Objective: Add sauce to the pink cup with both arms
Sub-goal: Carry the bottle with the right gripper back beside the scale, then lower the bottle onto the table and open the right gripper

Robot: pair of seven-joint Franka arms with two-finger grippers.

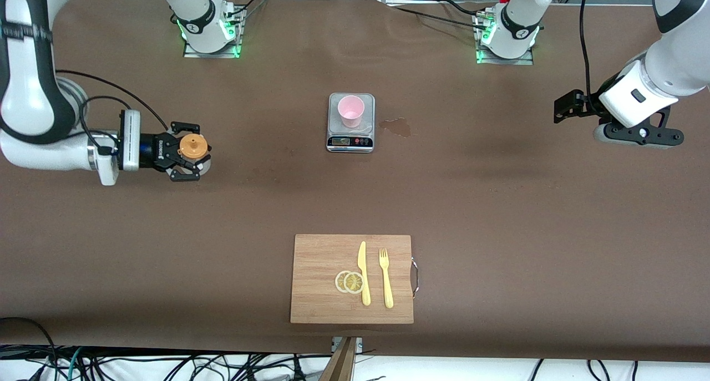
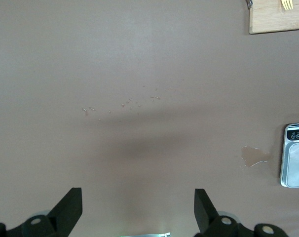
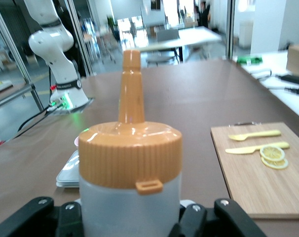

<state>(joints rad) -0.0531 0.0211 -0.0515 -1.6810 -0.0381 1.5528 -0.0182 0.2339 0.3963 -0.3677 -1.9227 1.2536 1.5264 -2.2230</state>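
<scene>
Nearest the front camera lies a wooden cutting board [image 1: 351, 278] on the brown worktop [image 1: 499, 203], carrying two lemon slices [image 1: 349, 282], a yellow plastic knife [image 1: 363, 273] and a yellow plastic fork [image 1: 385, 278] side by side. Farther from the camera, about midway between the two arms' ends, a small silver scale [image 1: 351, 122] holds the pink cup [image 1: 351, 111], which stands upright on its platform with its open rim up. Just beside the scale, toward the left arm's end, a small wet patch [image 1: 397, 126] marks the worktop. At the right arm's end, the right pincer [image 1: 186, 150] is closed around the sauce [image 1: 193, 147], its fingers pressing the whitish body just below the orange cap; the right wrist view shows the bottle upright with its nozzle pointing up. It is well apart from the cup. The left pincer [image 2: 138, 207] hangs over bare worktop at the left arm's end, its two fingers [image 2: 69, 207] spread wide with nothing between them.
</scene>
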